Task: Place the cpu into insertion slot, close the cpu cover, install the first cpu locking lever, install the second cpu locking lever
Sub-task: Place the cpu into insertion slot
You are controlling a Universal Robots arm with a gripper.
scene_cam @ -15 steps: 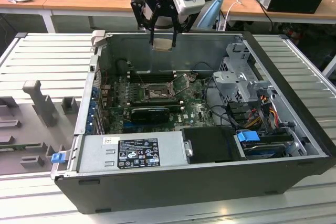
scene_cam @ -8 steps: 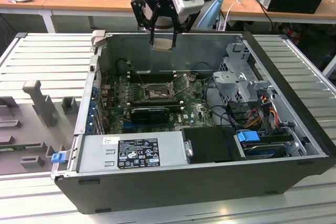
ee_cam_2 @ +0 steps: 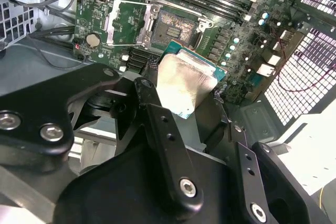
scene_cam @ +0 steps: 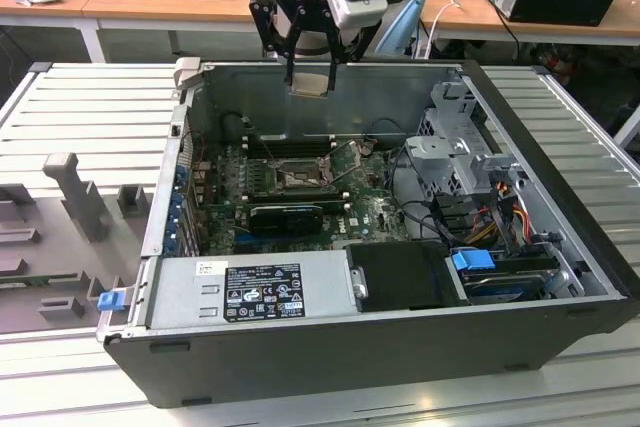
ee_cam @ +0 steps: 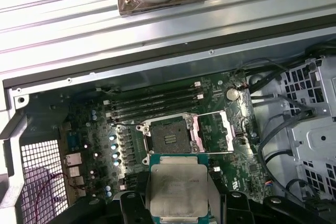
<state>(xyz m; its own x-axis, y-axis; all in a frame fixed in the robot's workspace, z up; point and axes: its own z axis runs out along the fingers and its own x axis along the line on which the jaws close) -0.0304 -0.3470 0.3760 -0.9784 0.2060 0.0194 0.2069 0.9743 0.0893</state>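
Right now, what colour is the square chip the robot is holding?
Pale silvery tan, with a green edge. The cpu shows best in the first wrist view.

Free air above open case (scene_cam: 400, 107), all round pincer (scene_cam: 311, 73) clamped on cpu (scene_cam: 310, 87). Open from above: insertion slot (scene_cam: 298, 179), socket bare. Swung off slot, lying just beside it: cpu cover (ee_cam: 212, 129). Hemming slot: memory slots (scene_cam: 290, 144) on one side, graphics card (scene_cam: 287, 217) on opposite side. Crowding exterior view's right: drive cage (scene_cam: 455, 152), loose cables (scene_cam: 405, 182). Walling off front of case: power supply (scene_cam: 250, 287).
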